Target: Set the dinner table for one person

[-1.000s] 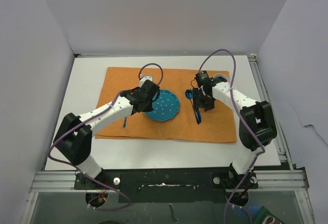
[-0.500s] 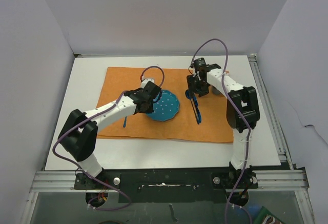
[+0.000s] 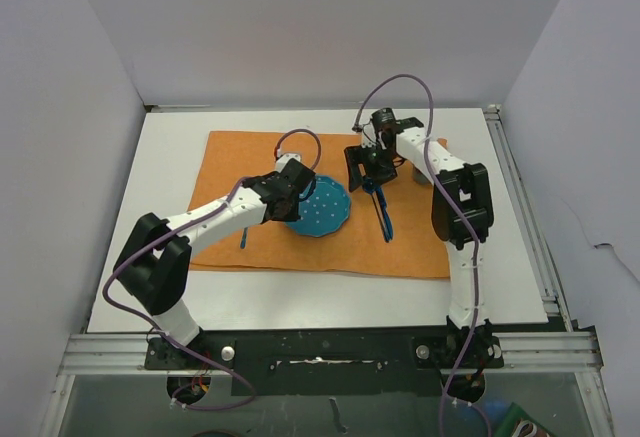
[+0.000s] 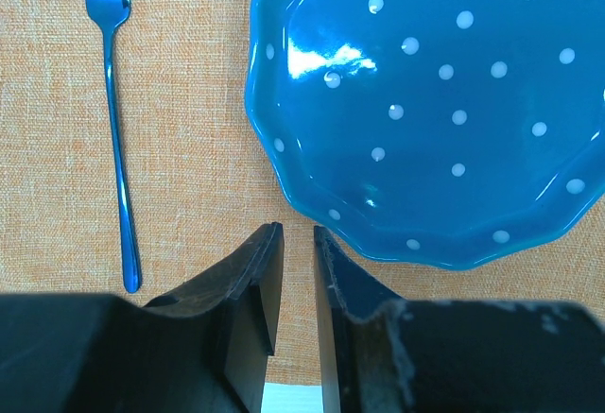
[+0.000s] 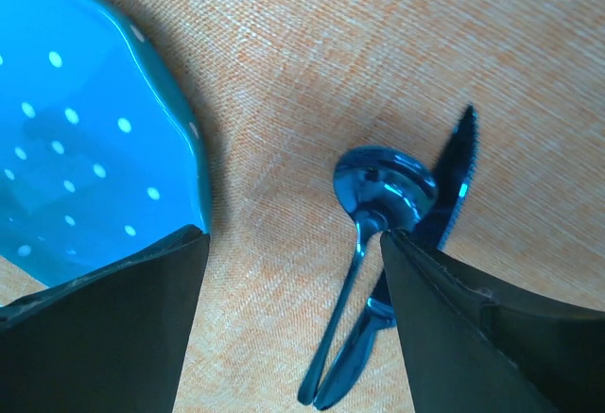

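Note:
The white dinner table (image 3: 150, 287) carries an orange cloth (image 3: 240, 152). A blue dotted plate (image 3: 320, 209) (image 4: 425, 101) lies mid-cloth, a blue fork (image 3: 243, 240) (image 4: 115, 120) to its left, and a blue spoon (image 5: 383, 181) and knife (image 5: 454, 167) to its right (image 3: 383, 212). My left gripper (image 3: 290, 197) (image 4: 298, 233) hovers at the plate's left rim, its jaws nearly together with nothing between them. Wide open, my right gripper (image 3: 368, 169) (image 5: 293, 238) hangs over the spoon's bowl and holds nothing.
White walls close the table on three sides. A metal rail (image 3: 520, 187) runs along the right edge. Purple cables loop above both arms. The right arm's elbow (image 3: 460, 202) stands tall beside the cutlery.
The right gripper has swung back and to the left, from over the cutlery handles to the spoon's bowl. The left gripper has barely shifted.

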Tool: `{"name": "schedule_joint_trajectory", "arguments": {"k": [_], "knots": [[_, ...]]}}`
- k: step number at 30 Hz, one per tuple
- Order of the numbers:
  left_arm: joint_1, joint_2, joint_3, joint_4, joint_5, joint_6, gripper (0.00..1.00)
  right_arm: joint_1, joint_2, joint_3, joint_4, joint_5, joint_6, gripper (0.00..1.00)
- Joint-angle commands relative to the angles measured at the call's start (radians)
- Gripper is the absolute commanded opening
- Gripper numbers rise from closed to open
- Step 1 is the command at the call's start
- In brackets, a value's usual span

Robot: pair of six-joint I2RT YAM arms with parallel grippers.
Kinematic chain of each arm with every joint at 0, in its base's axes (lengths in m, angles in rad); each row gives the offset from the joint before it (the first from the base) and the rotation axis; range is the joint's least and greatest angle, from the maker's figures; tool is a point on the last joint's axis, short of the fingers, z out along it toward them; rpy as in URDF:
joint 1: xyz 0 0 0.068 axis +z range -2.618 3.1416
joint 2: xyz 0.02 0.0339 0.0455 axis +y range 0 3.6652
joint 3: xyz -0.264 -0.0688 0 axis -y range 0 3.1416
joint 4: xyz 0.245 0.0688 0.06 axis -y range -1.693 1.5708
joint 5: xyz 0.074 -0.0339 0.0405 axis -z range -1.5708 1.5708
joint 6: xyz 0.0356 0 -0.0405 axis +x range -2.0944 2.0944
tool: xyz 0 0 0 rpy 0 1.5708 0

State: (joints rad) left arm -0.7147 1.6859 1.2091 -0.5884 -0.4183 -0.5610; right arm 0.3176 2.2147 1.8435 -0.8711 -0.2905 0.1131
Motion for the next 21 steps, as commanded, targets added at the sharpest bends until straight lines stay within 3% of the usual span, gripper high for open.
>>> {"name": "schedule_joint_trajectory", "arguments": {"k": [1,10,21], "knots": [[-0.006,-0.008,0.047,0.009,-0.005,0.001,0.20,0.001,0.037,0.048,-0.033,-0.083,-0.041,0.76],[-0.009,-0.022,0.040,0.004,-0.011,0.001,0.20,-0.026,0.088,0.078,-0.031,0.010,0.020,0.69],[-0.009,-0.012,0.036,0.012,-0.001,0.001,0.20,-0.050,0.018,0.012,-0.024,0.100,0.041,0.68]]}}
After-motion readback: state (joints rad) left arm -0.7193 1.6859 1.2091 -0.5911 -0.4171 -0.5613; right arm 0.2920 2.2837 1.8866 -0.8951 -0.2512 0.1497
